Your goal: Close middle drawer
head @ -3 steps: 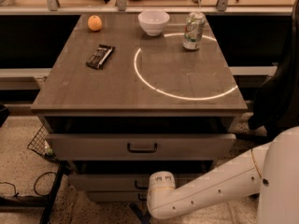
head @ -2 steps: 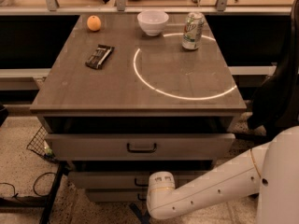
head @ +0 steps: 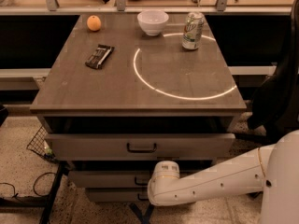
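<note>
The grey-brown cabinet [head: 140,85] has three stacked drawers. The middle drawer [head: 105,178] is the second front, with a small dark handle [head: 141,181]; it stands a little out from the cabinet, less than the top drawer [head: 93,146] above it. The lowest drawer [head: 110,195] sits under it. My white arm [head: 210,183] reaches in from the right, and its rounded end joint [head: 165,171] lies in front of the middle drawer's front, right of the handle. My gripper is hidden behind that joint, not in view.
On the cabinet top are an orange [head: 94,23], a white bowl [head: 153,21], a green can [head: 193,30] and a dark snack bar [head: 99,56]. A wire basket [head: 39,144] and cables lie on the floor at left. A dark chair [head: 278,92] stands at right.
The arm's end joint has risen slightly in front of the middle drawer. The drawers look unchanged.
</note>
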Robot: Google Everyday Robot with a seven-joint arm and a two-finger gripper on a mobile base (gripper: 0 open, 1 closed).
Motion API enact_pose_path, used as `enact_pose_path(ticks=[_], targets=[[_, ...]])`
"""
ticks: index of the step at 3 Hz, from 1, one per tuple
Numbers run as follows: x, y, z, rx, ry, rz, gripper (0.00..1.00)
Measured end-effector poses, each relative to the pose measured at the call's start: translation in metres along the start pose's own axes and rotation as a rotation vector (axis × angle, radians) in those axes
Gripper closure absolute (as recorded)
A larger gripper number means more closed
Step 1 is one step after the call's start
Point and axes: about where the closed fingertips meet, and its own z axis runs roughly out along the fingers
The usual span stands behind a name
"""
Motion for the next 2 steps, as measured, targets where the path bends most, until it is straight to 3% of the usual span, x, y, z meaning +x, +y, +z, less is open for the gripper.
enact_pose_path(ticks=[2], targets=[[-0.006, -0.026, 0.003, 0.034, -0.057, 0.012, 1.0]])
